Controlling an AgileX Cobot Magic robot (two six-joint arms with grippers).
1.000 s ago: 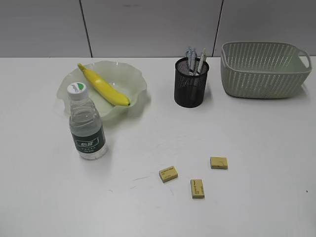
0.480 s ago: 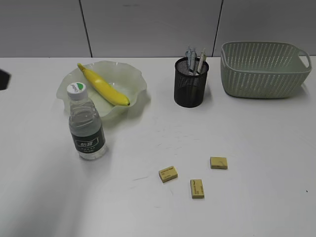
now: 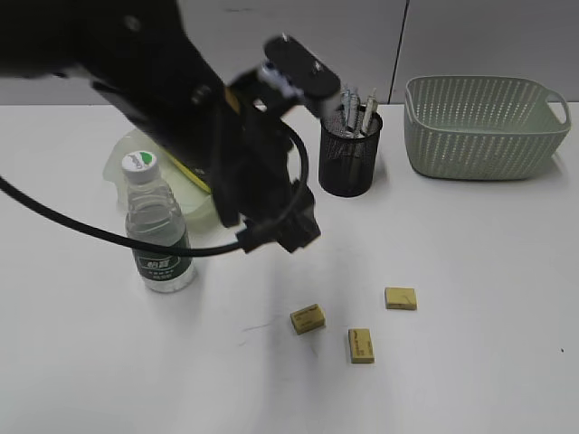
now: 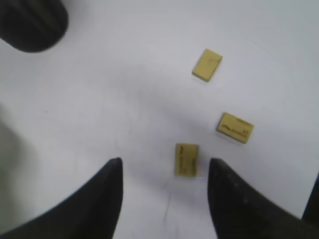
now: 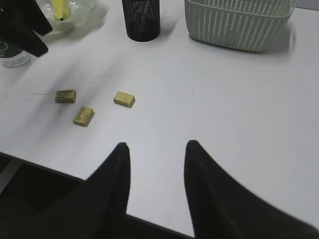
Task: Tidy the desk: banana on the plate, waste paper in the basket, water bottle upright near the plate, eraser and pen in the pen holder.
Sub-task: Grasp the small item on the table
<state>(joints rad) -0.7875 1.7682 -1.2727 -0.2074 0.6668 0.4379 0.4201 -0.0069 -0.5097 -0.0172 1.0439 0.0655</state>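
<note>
The big black left arm reaches over the wide white table and hides much of the wavy pale green glass plate. Only a small bit of the long yellow banana shows, lying on that plate. The left gripper hangs above the table with its jaws wide apart and nothing in them — one small yellow block eraser lies right between the two black fingers, flat on the table. Two more yellow erasers lie near it, apart from each other.

The small clear water bottle with a white cap and dark green label stands upright just beside the plate. The black mesh pen holder cup stands behind the erasers with pens sticking out. The pale green woven plastic basket sits to its right.

The right gripper stays high above the table — its jaws are partly open and hold nothing.
</note>
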